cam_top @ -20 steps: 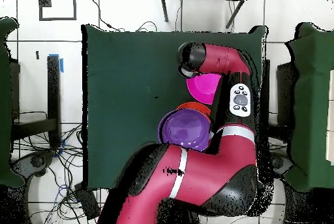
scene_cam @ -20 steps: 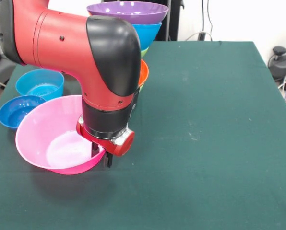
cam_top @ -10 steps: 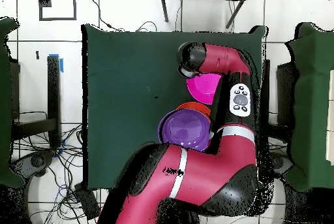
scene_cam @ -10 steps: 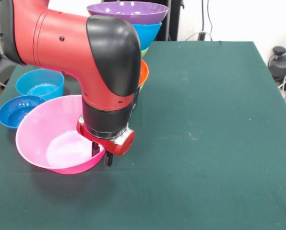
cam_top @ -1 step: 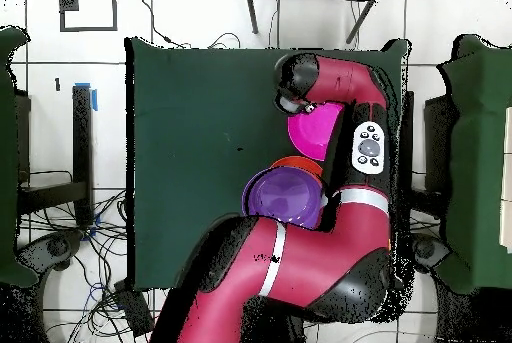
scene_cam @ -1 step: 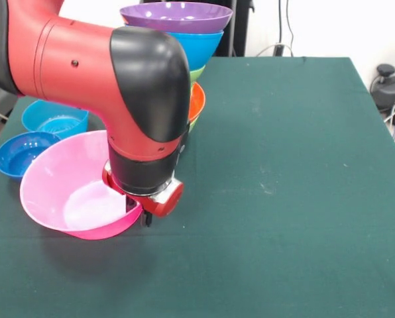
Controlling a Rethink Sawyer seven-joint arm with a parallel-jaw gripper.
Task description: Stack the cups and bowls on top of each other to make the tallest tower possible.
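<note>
1. The rim of the pink bowl [scene_cam @ -1 step: 71, 192] is being gripped between the jaws of the gripper [scene_cam @ -1 step: 139, 213], one inside and one outside.
2. The bowl is being held tilted at the desk's [scene_cam @ -1 step: 290, 165] left side, front view.
3. The tower [scene_cam @ -1 step: 184, 46], purple bowl [cam_top @ -1 step: 284, 197] uppermost, is being hidden partly behind the arm [scene_cam @ -1 step: 98, 73].
4. Two blue bowls [scene_cam @ -1 step: 26, 151] are being left just beside the pink one.
</note>
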